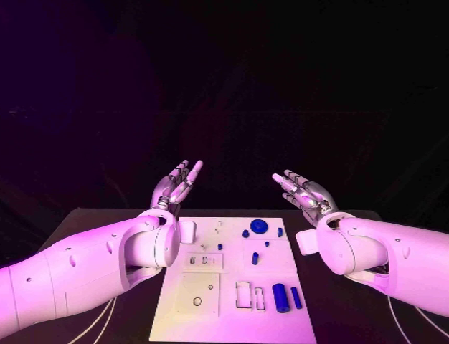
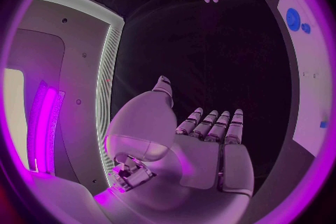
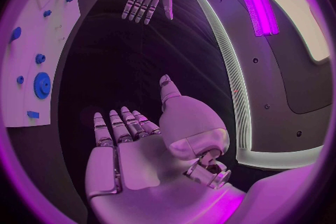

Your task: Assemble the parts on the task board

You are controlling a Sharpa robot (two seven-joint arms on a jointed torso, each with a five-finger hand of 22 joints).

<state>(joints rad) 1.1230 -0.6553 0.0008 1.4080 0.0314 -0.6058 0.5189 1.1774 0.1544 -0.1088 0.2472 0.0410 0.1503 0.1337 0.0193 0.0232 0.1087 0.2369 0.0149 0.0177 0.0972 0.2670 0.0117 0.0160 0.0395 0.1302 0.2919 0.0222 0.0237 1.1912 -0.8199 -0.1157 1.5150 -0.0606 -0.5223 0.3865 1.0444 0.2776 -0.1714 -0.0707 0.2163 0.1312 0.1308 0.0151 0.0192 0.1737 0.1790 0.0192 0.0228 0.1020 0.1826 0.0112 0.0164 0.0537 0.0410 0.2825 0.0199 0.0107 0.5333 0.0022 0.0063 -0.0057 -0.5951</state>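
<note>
— Black table (image 1: 333, 222), dark room behind it. Where's the board?

— Board (image 1: 235, 315) lies flat in the middle of the table, between the two arms, its long side running away from the robot. It sits where both hands can reach it, I'd say.

— And the parts?

— Loose on the board. A blue gear (image 1: 259, 226) at the far end with a small blue peg (image 1: 280, 231) just beside it; a thick blue cylinder (image 1: 280, 297) and a thin blue pin (image 1: 296, 297) side by side at the near right. A white plate with a round hole lies at the near left. None looks seated yet, though the smaller pieces are too small to tell.

— Hands?

— Left hand (image 1: 177, 185) and right hand (image 1: 304, 189) hang in the air past the board's far edge, well apart, palms turned toward each other. Fingers straight and spread, nothing in either; both wrist views show bare palms.

— Why held there?

— Looks like a ready pose: raised clear of the board, so nothing gets knocked and the head camera sees almost every part. Assembly seems not yet begun.
</note>
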